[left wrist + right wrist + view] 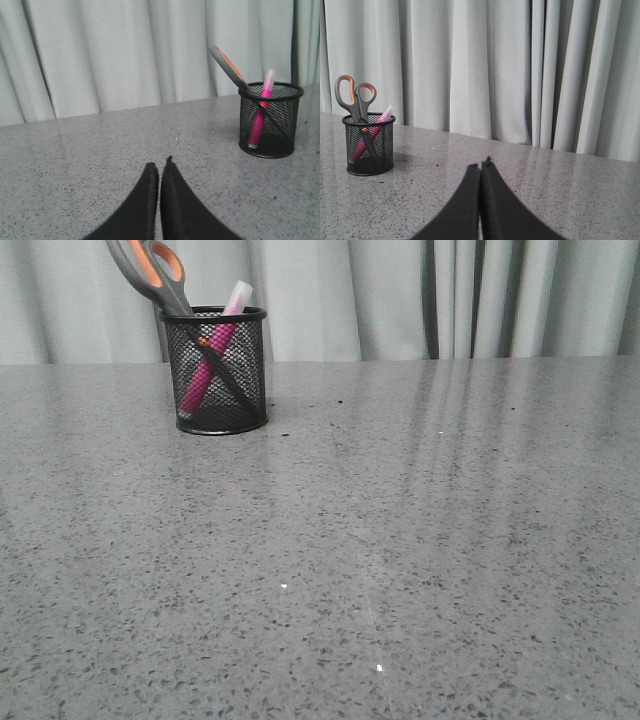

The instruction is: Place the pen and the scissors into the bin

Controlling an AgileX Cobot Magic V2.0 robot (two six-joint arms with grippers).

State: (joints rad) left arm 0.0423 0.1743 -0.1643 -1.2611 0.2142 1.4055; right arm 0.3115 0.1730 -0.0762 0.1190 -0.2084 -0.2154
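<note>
Your fingers [150,185] on both grippers are pressed together, empty; pen [207,370] and scissors [150,270] stand crossed inside the bin [216,412], well ahead of them.

Plain lab-like test setup: speckled grey table [400,540] before pale pleated curtains [350,300].
</note>
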